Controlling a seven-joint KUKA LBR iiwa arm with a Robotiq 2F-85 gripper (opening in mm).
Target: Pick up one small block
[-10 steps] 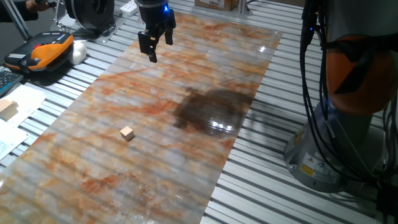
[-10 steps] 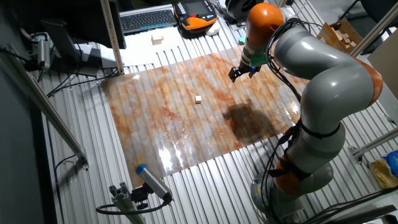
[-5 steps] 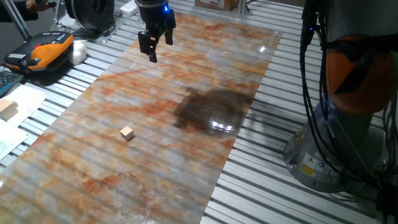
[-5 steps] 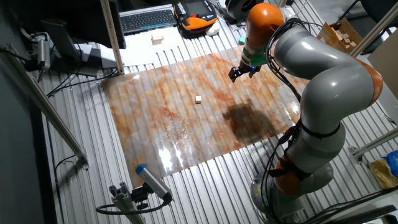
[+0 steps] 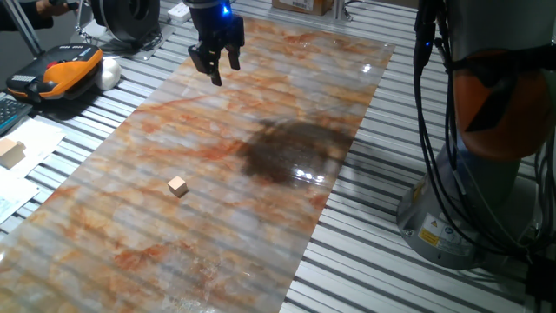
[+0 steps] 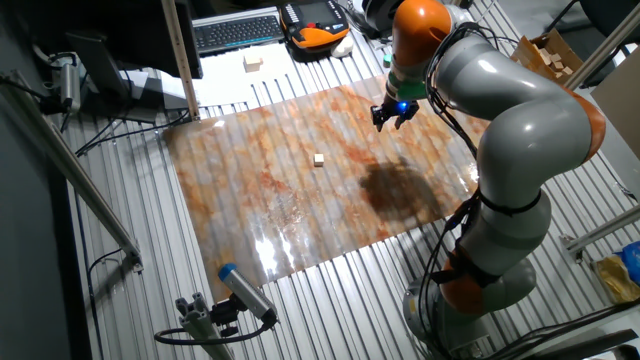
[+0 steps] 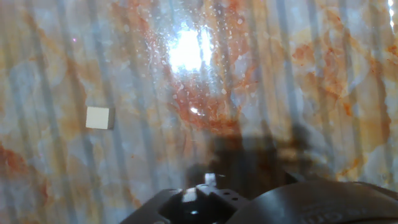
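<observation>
Hanging above the mat's far edge, your gripper (image 5: 217, 66) has its jaws apart and empty; the small block (image 5: 177, 186) lies well apart, toward the near-left corner.

Small block (image 5: 178, 186) sits alone on the mat (image 5: 261, 209) covering the worktop (image 5: 365, 261), toward its near-left part in one fixed view; gripper (image 5: 217, 65) hangs above the mat's far end, well apart from the block; larger block (image 5: 9, 153) lies off the mat at the left edge; keyboard (image 6: 238, 31) beyond the mat's far side in the other fixed view; in hand view the small block (image 7: 98, 117) lies left of centre.
</observation>
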